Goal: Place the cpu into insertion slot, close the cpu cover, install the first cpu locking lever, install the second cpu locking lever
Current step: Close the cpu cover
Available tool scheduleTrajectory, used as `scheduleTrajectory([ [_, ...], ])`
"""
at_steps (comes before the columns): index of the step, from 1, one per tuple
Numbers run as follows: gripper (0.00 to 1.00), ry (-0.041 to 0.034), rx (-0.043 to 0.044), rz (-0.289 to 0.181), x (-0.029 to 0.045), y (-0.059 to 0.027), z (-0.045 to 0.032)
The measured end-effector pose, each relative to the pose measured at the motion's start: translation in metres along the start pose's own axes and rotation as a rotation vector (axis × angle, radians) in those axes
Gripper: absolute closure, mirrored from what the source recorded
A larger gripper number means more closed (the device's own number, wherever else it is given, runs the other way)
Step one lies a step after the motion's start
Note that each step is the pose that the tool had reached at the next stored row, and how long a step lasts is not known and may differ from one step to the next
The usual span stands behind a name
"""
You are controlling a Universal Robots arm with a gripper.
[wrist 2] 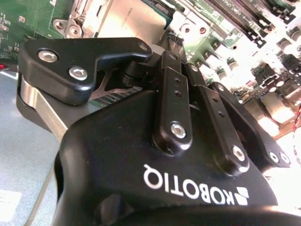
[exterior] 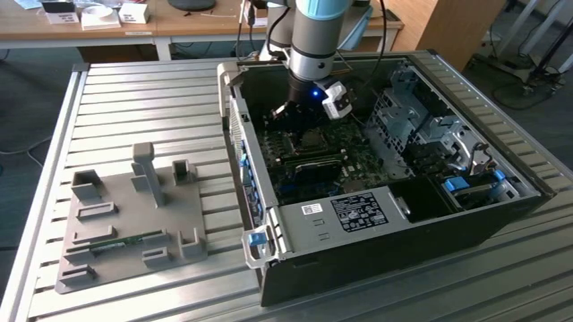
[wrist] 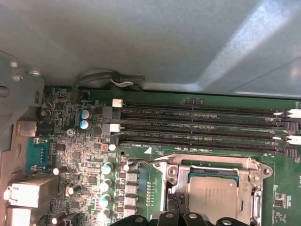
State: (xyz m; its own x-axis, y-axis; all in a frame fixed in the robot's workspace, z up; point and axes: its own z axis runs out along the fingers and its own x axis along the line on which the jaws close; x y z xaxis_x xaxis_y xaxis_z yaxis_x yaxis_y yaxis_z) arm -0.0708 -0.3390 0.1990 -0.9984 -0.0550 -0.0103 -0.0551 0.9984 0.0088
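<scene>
The hand (exterior: 298,124) hangs over the cpu (wrist: 214,197), memory slots (wrist: 197,125) just beside.

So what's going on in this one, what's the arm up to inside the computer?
A single robot arm reaches into the open computer case, with its gripper low over the motherboard, right at the edge of the processor socket. The cpu already sits in the socket, and the cpu cover lies flat around it. Whether the locking levers are latched can't be told from here.
</scene>
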Motion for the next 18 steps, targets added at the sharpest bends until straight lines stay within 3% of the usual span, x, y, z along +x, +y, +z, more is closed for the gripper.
scheduleTrajectory([
  [18,0.89,-0.0004,-0.0005,0.000,-0.0001,0.0001,0.0018],
])
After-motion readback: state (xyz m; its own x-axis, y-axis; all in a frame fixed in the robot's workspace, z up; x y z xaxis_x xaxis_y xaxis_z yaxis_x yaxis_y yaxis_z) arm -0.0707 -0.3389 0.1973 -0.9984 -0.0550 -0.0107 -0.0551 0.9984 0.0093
